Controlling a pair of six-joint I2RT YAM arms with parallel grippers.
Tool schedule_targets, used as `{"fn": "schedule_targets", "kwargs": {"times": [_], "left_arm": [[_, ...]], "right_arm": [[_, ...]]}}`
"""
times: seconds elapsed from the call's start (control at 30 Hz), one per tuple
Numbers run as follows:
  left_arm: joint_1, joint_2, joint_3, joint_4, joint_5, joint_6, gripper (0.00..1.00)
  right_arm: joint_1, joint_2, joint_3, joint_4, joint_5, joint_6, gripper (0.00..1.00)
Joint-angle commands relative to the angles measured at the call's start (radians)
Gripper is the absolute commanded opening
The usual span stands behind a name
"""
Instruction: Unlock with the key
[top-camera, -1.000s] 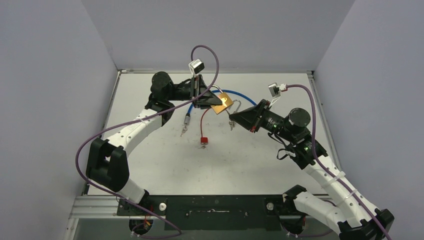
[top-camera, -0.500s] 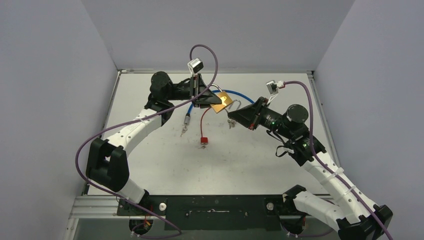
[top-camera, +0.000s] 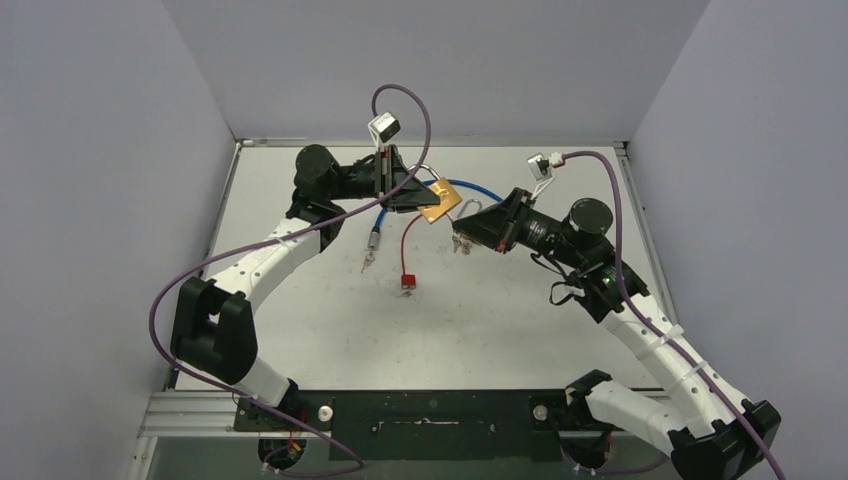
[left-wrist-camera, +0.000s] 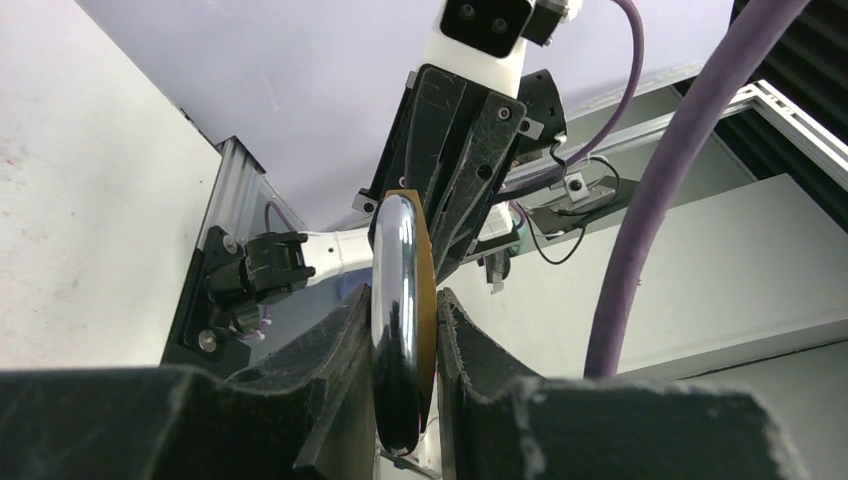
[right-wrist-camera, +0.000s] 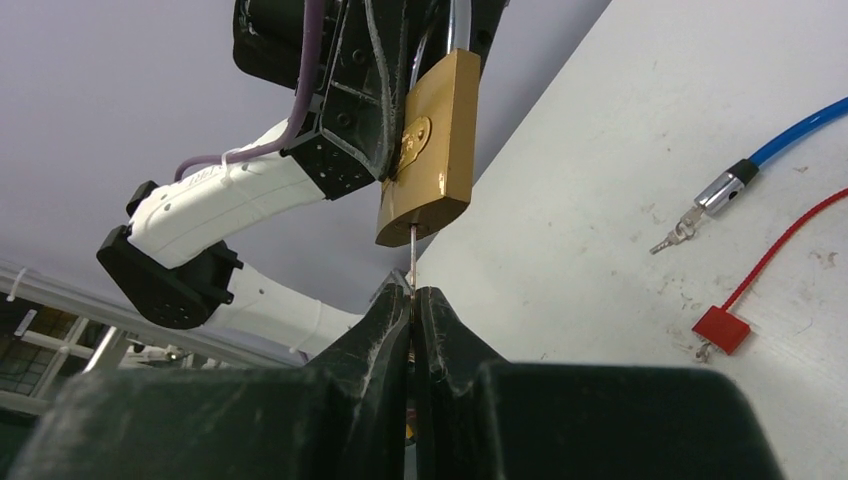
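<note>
Right gripper (right-wrist-camera: 412, 300): fingers pressed together on the key (right-wrist-camera: 412, 262).
Key: blade run up to the padlock's (right-wrist-camera: 438, 150) underside.
Padlock: held above the table (top-camera: 300, 330), clamped between the left gripper's (left-wrist-camera: 402, 318) fingers.
Tag (right-wrist-camera: 720, 328), cable (right-wrist-camera: 800, 128): laid on the table, apart.

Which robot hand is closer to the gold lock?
Left. The left gripper clamps the gold lock itself. The right gripper sits just off it, pinching the key poking into its bottom.

Pale lavender walls (top-camera: 100, 200) enclose a scuffed white table (top-camera: 500, 335).
</note>
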Motion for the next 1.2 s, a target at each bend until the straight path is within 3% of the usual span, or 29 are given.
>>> {"fn": "schedule_targets", "kwargs": {"times": [0.0, 0.27, 0.57, 0.83, 0.93, 1.03, 1.17], "left_arm": [[-0.022, -0.087, -0.001, 0.132, 0.053, 0.051, 0.0], [-0.026, -0.108, -0.017, 0.131, 0.043, 0.067, 0.0], [-0.065, -0.125, -0.033, 0.09, -0.067, 0.066, 0.0], [-0.086, -0.148, -0.03, 0.019, -0.015, 0.199, 0.0], [-0.087, -0.148, -0.029, 0.017, 0.001, 0.193, 0.0], [-0.085, -0.151, -0.017, 0.021, 0.03, 0.193, 0.0], [-0.076, -0.162, 0.001, 0.017, 0.084, 0.206, 0.0]], "right_arm": [[-0.056, 0.048, 0.06, 0.01, -0.045, 0.084, 0.0], [-0.1, 0.081, 0.092, 0.008, -0.093, 0.116, 0.0], [-0.036, 0.107, 0.098, 0.067, 0.011, 0.108, 0.0], [-0.035, 0.158, 0.126, 0.088, 0.006, 0.185, 0.0], [-0.034, 0.2, 0.188, 0.04, -0.078, 0.088, 0.0], [-0.043, 0.225, 0.275, -0.169, -0.092, -0.137, 0.0], [-0.075, 0.235, 0.314, -0.214, -0.195, -0.212, 0.0]]}}
